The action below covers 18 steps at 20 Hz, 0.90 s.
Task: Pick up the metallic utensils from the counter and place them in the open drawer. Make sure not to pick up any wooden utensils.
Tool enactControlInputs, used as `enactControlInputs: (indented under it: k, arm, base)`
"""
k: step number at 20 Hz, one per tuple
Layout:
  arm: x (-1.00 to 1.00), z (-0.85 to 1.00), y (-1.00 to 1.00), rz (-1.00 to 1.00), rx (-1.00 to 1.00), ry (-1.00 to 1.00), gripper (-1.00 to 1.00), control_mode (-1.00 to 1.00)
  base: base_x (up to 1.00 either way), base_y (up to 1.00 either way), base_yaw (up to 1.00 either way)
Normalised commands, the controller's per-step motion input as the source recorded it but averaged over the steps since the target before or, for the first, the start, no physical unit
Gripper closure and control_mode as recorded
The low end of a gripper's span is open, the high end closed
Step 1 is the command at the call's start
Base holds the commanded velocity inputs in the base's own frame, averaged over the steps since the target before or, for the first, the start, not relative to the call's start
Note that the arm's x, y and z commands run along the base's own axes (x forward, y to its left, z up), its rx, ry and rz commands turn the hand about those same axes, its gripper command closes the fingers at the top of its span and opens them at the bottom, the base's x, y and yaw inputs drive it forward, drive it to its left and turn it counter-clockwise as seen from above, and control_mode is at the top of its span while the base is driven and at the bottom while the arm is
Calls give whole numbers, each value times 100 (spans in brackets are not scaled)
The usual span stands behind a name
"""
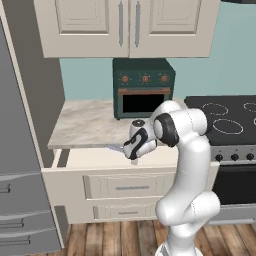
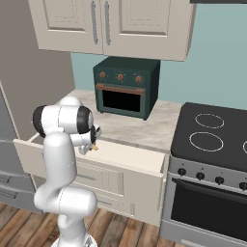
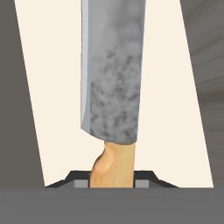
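The pincer [image 3: 112,183] is clamped on the knife [image 3: 111,74] by its tan handle, jaws narrowed tight to the wood, blade sticking straight out ahead. It hangs over the open drawer [image 1: 95,160], cream floor showing under the blade, just off the counter [image 1: 85,125] edge. Risk here: with 1 short grip partway along the handle, the long blade could swivel or slip if the hand tilts. Let go too high and it could bounce. Drift sideways and the blade tip could catch the drawer wall, landing outside.
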Motion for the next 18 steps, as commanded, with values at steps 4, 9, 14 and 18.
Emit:
enactControlInputs:
  k: [4, 9, 14, 18]
  arm:
    - [-33, -16, -5, 0, 0, 0, 100, -100]
    - [-37, -29, -3, 0, 0, 0, 100, -100]
    - [-6, -19, 0, 0, 0, 2, 100, -100]
    - [4, -23, -4, 0, 0, 17, 100, -100]
  base:
    - [0, 0, 0]
    - [0, 0, 0]
    - [0, 0, 0]
    - [0, 0, 0]
